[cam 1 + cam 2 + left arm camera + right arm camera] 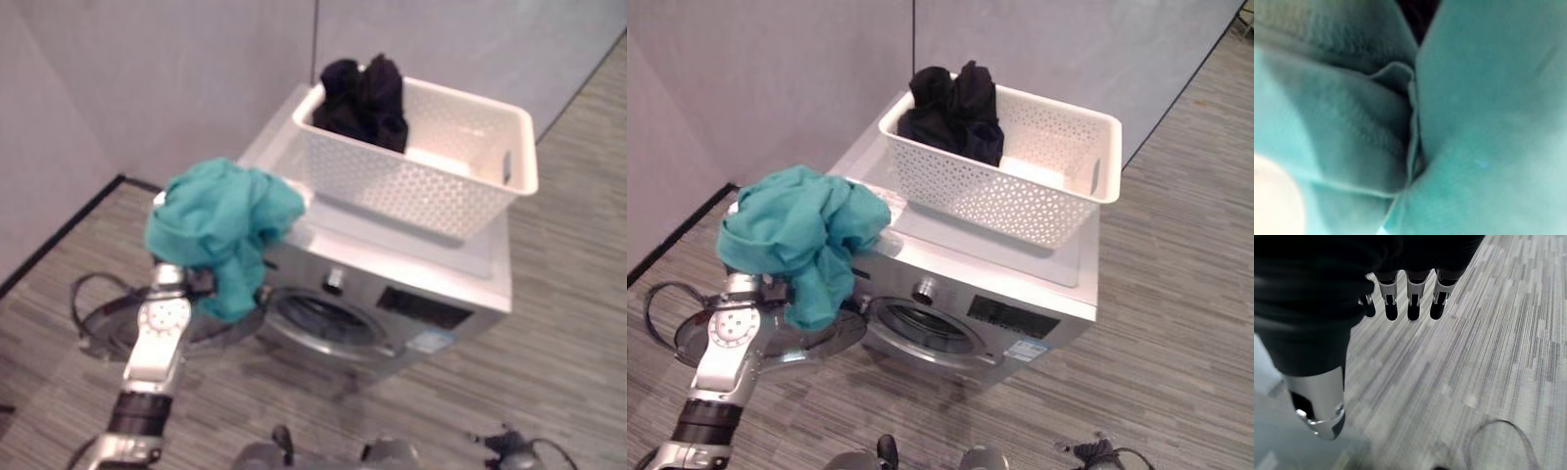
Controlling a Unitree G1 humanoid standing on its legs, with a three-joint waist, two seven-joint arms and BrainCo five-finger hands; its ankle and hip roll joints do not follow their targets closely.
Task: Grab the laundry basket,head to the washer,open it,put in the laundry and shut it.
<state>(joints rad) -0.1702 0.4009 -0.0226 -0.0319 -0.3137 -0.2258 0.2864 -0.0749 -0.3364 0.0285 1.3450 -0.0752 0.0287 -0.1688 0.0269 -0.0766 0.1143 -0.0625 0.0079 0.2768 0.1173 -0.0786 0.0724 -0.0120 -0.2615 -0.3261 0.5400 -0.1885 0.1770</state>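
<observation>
Viewing from the head: we see the white laundry basket (431, 171) on top of the washer (392, 294), black clothes (364, 98) in its far-left corner.
Washer door: its round door (774, 338) stands swung open at lower left, the drum opening (921, 328) showing.
Left arm: it is raised under a bunched teal garment (798, 235); we cannot tell how the left hand grips.
Left wrist view: we meet folds of teal cloth pressed close.
Right wrist view: the right hand (1405, 303) hangs over striped floor (1474, 362), fingers straight, relaxed, holding nothing.
</observation>
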